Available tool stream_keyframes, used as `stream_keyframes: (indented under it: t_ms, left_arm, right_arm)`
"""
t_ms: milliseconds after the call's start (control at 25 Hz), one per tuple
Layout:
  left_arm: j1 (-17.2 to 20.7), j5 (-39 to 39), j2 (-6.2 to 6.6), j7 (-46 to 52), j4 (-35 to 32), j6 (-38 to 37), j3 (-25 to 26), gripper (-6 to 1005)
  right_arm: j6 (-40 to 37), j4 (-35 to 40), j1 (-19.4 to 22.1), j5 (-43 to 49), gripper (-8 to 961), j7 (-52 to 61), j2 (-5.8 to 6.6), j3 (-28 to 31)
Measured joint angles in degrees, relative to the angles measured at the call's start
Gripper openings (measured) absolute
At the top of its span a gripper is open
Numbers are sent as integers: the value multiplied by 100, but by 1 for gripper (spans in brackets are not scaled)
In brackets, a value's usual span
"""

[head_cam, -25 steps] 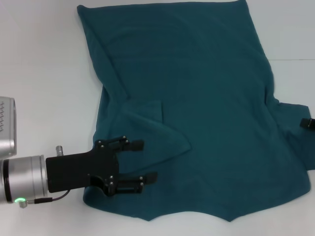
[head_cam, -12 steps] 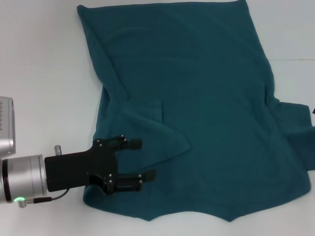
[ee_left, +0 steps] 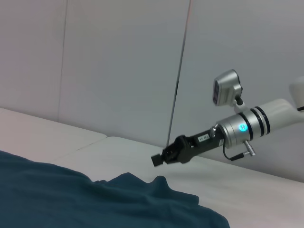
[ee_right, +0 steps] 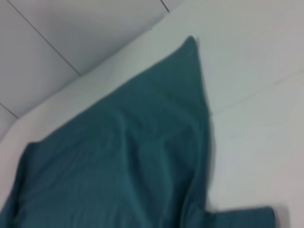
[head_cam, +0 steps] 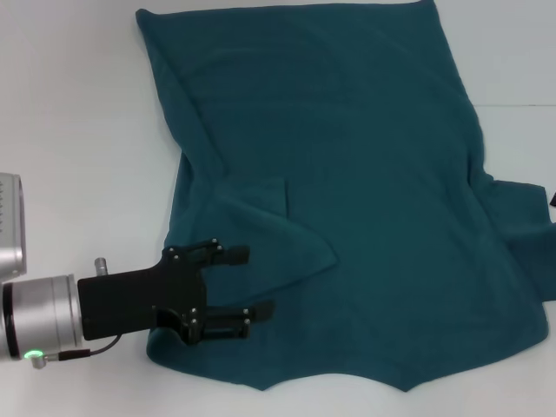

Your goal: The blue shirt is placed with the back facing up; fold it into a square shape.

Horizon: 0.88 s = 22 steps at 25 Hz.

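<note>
The blue shirt point(head_cam: 347, 156) lies spread flat on the white table point(head_cam: 78, 130) and fills most of the head view. Its left sleeve point(head_cam: 278, 221) is folded inward over the body. My left gripper point(head_cam: 262, 281) is open, low over the shirt's near left corner, with one finger point(head_cam: 233, 254) and the other point(head_cam: 252, 310) resting above the fabric and nothing between them. The right gripper point(ee_left: 158, 159) hovers above the table past the shirt's right side and shows only as a dark sliver at the right edge of the head view. Cloth point(ee_left: 71, 199) fills the foreground of the left wrist view. In the right wrist view, shirt fabric point(ee_right: 133, 156) spreads across the table.
Bare white table surrounds the shirt on the left point(head_cam: 69, 200) and along the near edge. A pale panelled wall point(ee_left: 118, 61) stands behind the table. The right sleeve point(head_cam: 521, 217) lies spread out toward the right edge.
The right gripper has drawn away to the right, off the right sleeve and almost out of the head view. The left gripper has shifted slightly back, staying open.
</note>
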<state>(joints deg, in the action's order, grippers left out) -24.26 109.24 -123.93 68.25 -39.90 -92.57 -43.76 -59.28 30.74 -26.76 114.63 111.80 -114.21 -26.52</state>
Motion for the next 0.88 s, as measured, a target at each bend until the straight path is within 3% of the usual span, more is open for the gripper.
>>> stream_keyframes:
  t_ms: [360,680,880]
  left_arm:
    - [-42,0,2,25,0,11,-1,846]
    - [-64,0,9,42,0,12,-1,846]
    - [-67,0,9,47,0,12,-1,846]
  right_arm:
    - [75,-1,-20,592,97,473,74,-1]
    - [2,-24,-99,729,297,641,138,-73]
    - [-152,20,-86,740,494,890,249,-79]
